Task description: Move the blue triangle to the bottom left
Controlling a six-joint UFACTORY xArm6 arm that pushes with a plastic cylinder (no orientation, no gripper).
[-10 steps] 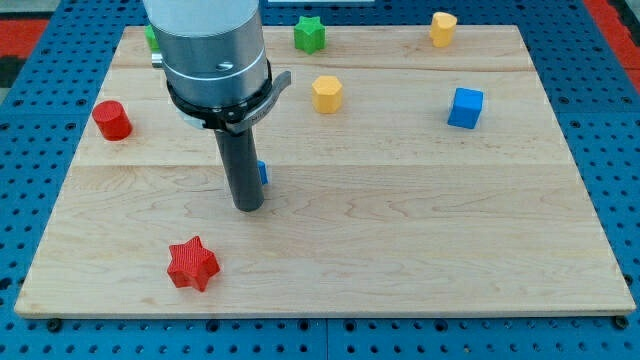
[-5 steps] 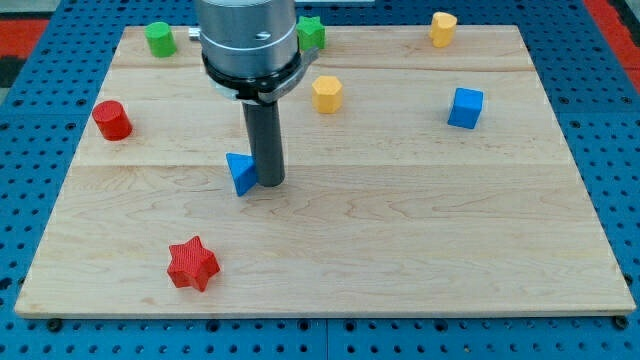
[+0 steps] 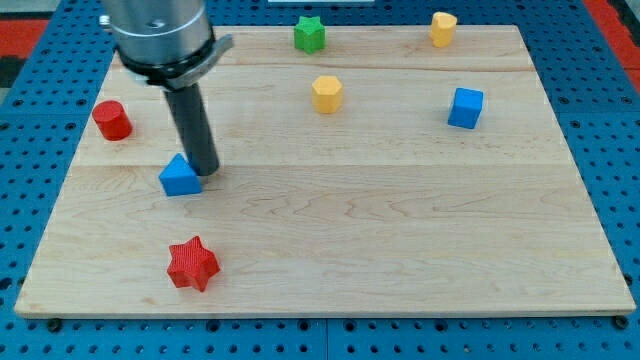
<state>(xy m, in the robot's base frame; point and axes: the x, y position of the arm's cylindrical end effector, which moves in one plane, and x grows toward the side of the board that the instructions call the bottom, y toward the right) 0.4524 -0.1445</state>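
The blue triangle (image 3: 179,177) lies on the wooden board (image 3: 400,230), left of centre. My tip (image 3: 204,172) stands right against the triangle's right side, touching it or nearly so. The rod rises from there up to the arm's grey body at the view's top left. The red star (image 3: 192,264) lies below the triangle, near the board's bottom left.
A red cylinder (image 3: 112,120) stands at the left edge. A green star (image 3: 310,33) and a yellow block (image 3: 443,28) lie along the top. A yellow hexagon (image 3: 327,94) lies above the centre. A blue cube (image 3: 465,107) lies at the right.
My tip has swung to the triangle's right side and pushed it leftwards. The blue triangle has slid left and slightly down. The arm's body now hides the green cylinder at the top left.
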